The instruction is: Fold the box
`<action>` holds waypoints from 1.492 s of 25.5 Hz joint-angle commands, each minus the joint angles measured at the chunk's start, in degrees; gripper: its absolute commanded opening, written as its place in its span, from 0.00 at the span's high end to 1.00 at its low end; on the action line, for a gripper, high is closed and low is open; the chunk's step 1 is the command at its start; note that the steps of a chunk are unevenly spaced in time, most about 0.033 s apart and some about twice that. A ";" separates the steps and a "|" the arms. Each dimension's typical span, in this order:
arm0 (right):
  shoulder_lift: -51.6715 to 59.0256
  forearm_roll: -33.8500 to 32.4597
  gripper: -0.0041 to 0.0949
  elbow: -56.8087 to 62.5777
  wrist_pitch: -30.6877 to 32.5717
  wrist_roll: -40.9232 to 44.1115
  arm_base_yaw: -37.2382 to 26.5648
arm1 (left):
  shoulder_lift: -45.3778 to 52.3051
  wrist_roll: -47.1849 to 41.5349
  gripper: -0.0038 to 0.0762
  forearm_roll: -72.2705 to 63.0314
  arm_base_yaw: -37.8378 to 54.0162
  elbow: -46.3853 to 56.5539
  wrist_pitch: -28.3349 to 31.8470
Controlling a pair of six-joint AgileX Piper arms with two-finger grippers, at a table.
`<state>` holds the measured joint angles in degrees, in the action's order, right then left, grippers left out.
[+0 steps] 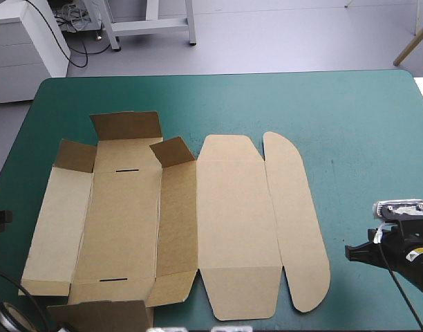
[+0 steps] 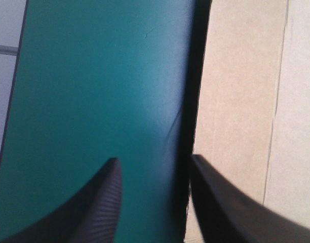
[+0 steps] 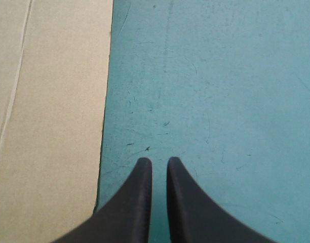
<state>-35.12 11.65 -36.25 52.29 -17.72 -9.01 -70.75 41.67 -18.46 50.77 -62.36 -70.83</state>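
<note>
Lying almost flat on the teal-green counter point(image 1: 356, 117), the box point(image 1: 232, 228) sat left of centre, its rounded lid flap point(image 1: 298, 228) toward the right arm and its tray panels toward the left. Only the far and near end flaps point(image 1: 126, 126) and two small corner tabs point(image 1: 173, 151) stood up; no wall was raised, so the folding looked barely begun.

The left gripper point(image 2: 154, 158) was open and empty, with one black finger over bare cover and the other over the box's left edge. The right gripper point(image 3: 159, 159) was all but closed, a thin slit between its fingers. It held nothing and sat over bare cover just beside the lid flap's edge.

The step in hand seemed to be raising the left side wall. Doing it well would likely mean slipping one finger under the edge rather than shoving the sheet sideways, then pinching near the wall's middle and hinging it along the scored crease. Meanwhile the right gripper could press the lid side down so the board did not skate.
</note>
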 commanded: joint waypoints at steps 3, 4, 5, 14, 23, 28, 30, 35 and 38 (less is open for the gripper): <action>-0.10 0.57 0.87 -1.49 -3.08 -0.35 -0.38 | 1.10 -3.37 0.19 -1.77 0.03 -1.20 -1.65; -0.10 0.57 0.87 -1.49 -3.08 -0.35 -0.38 | 1.10 -4.91 0.19 -1.77 0.03 -1.20 -1.42; -0.10 0.57 0.87 -1.49 -3.08 -0.35 -0.27 | 0.96 -5.50 0.19 -1.77 0.03 -1.20 -1.29; -0.10 0.78 0.87 -1.49 -3.08 -0.35 -0.27 | 0.66 -3.29 0.19 -4.91 0.03 4.94 -1.18; -0.10 0.78 0.87 -1.49 -2.62 -0.35 -0.27 | 0.24 0.62 0.19 -4.93 0.03 14.55 7.15; -0.10 0.78 0.87 -1.49 -2.62 -0.40 1.36 | -3.90 2.65 0.19 -8.84 0.03 15.37 6.15; -0.10 0.78 0.87 -1.49 -2.62 -0.40 1.62 | -6.17 4.44 0.19 -11.49 0.03 15.37 4.13; -0.10 0.78 0.87 -1.49 -2.21 -0.40 1.62 | -9.88 6.57 0.19 -14.40 0.03 15.37 0.44; -0.10 0.78 0.87 -1.49 -2.21 -0.40 1.62 | -10.90 8.26 0.19 -17.49 -0.09 15.59 -1.87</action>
<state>-35.12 11.70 -36.19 52.64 -17.72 -7.43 -82.74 48.65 -31.54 50.77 -45.81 -68.28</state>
